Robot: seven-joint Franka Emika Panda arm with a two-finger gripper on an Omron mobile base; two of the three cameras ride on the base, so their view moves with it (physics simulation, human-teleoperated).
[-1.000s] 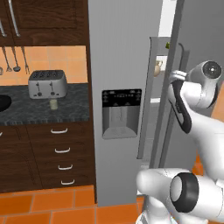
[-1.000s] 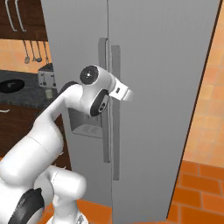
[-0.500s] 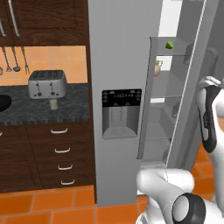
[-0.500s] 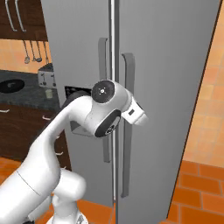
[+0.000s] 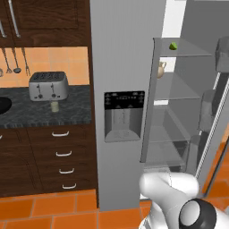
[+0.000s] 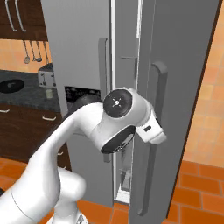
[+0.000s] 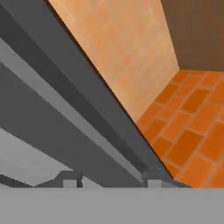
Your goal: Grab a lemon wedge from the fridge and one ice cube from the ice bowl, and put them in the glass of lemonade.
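We see the jaws standing apart, one fingertip [image 7: 70, 182] on each side of the long grey bar of the fridge door handle [image 7: 65, 116], but we cannot tell whether the tips press on it or merely flank it. The gripper [image 7: 109, 183] sits at the bottom of the hand view, with the bar running away from it as a diagonal band toward the upper left, the orange floor tiles [image 7: 192, 131] beside it.

Taking the fridge [image 5: 123, 53] as our landmark: its right door [image 6: 183, 87] is swung open, its long axis upright, and its vertical handle [image 6: 158, 131] faces the right base camera. The white arm [image 6: 87, 135] reaches across the front of the fridge to that door.

Inside the fridge, on the top glass shelf [image 5: 188, 53], lies the lemon wedge [image 5: 173, 45], a tiny yellow-green piece near the shelf's front left corner; it is too small for us to tell which way it points. One shelf lower stands a tan bulb-shaped item [image 5: 160, 68].

Left of the fridge, on the dark counter [image 5: 27, 114], stands the toaster [image 5: 48, 86], with the glass of lemonade [image 5: 54, 106] upright just in front of it.
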